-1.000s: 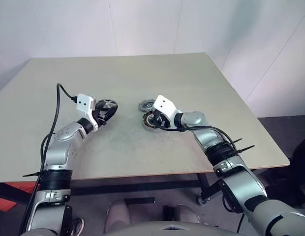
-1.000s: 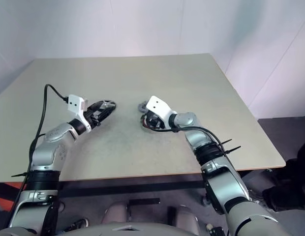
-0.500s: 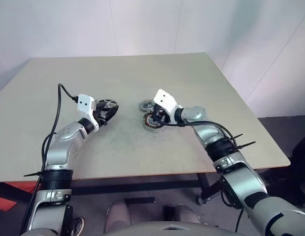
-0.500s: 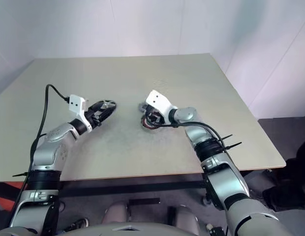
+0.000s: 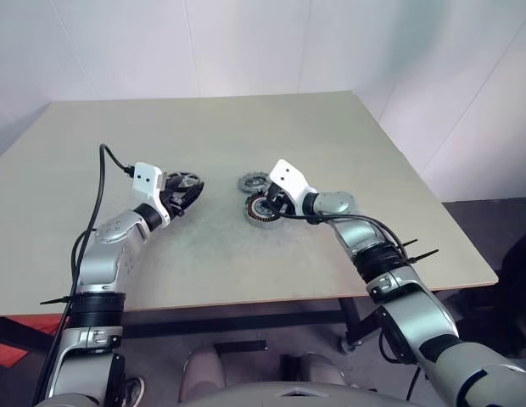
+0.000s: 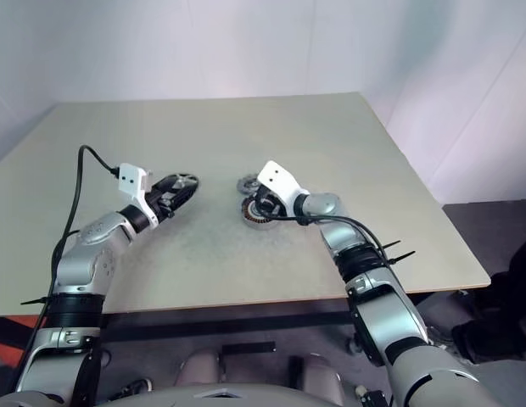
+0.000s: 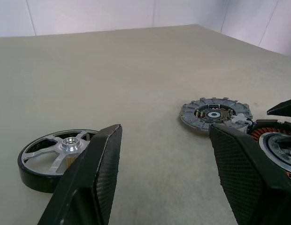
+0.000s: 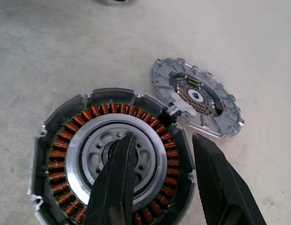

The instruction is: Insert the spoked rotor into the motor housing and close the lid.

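At about nine o'clock on the table, the left gripper hovers level with its fingers partly open and holding nothing; the spoked rotor lies flat on the tabletop just beside one finger, outside the gap, not yet between the fingers. Toward three o'clock from it, well apart across bare tabletop, the motor housing lies flat with its ring of copper windings facing up and its centre empty. Close beside it, at roughly its twelve o'clock, sits the lid, also flat. Over the housing hangs the right gripper, angled downward, fingers partly apart and empty. Judging from this, the left arm is much nearer the rotor and would have to carry it toward three o'clock.
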Action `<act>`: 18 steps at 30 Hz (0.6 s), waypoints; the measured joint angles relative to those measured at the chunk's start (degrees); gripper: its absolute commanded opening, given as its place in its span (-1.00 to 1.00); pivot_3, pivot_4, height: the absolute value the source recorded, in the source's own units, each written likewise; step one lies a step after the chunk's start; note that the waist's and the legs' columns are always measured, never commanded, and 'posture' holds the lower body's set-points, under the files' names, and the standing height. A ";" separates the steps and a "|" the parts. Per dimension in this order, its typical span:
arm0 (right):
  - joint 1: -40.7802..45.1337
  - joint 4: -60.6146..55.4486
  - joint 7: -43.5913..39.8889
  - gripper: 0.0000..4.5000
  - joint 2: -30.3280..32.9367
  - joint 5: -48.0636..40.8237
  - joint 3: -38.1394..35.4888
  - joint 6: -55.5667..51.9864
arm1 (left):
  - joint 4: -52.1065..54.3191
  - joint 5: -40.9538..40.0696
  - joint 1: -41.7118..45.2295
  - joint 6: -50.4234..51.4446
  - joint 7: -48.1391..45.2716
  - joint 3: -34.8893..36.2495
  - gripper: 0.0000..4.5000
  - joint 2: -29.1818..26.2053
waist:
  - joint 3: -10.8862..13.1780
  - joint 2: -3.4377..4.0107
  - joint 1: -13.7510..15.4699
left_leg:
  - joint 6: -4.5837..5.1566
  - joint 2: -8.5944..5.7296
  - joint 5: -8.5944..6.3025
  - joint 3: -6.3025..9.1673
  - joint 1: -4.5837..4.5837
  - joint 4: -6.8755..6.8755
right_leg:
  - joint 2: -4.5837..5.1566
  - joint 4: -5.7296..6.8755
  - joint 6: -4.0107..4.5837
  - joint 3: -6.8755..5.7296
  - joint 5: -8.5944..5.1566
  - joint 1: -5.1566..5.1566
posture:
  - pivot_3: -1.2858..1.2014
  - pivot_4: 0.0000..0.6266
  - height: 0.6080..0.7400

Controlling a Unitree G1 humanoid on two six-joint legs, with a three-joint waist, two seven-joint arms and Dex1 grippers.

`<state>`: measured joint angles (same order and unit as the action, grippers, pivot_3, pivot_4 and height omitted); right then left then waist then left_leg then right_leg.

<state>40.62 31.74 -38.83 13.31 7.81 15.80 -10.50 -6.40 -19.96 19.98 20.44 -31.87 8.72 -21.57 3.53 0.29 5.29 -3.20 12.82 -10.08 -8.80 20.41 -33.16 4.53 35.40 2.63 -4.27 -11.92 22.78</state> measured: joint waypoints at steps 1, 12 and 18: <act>0.01 0.00 0.31 -0.06 -0.09 0.00 -0.02 -0.12 | 0.00 0.00 0.01 0.00 -0.02 -0.01 0.38 0.00 | 0.00 0.00 0.00 | -0.01 0.00 0.01 0.00 -0.06 0.00 | 0.00 0.00 -0.01 0.01 0.00 -0.05 | 0.03 -1.00 1.00; 1.93 -2.71 0.59 -0.06 2.17 -0.35 -1.76 -1.63 | -0.65 0.26 0.04 -0.01 -0.05 -0.19 0.38 0.11 | 0.02 0.00 0.12 | -0.03 -0.01 0.02 0.00 -0.10 0.08 | -0.02 0.01 0.01 0.03 -0.01 -0.06 | 0.03 -1.00 1.00; 1.06 -6.52 -0.41 -0.06 0.86 -1.13 -1.58 -3.69 | -0.74 0.35 0.07 -0.02 -0.02 -0.22 0.38 0.18 | 0.02 0.00 0.08 | -0.03 0.00 0.02 0.00 0.00 0.09 | -0.04 0.01 0.04 0.04 -0.03 0.05 | 0.03 -1.00 1.00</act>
<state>41.68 25.21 -39.24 14.17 6.68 14.22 -14.18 -7.14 -19.61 20.06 20.42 -31.89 8.50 -21.40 3.55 0.28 5.37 -3.23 12.82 -10.06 -8.80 20.40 -33.07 4.49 35.41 2.67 -4.23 -11.95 22.83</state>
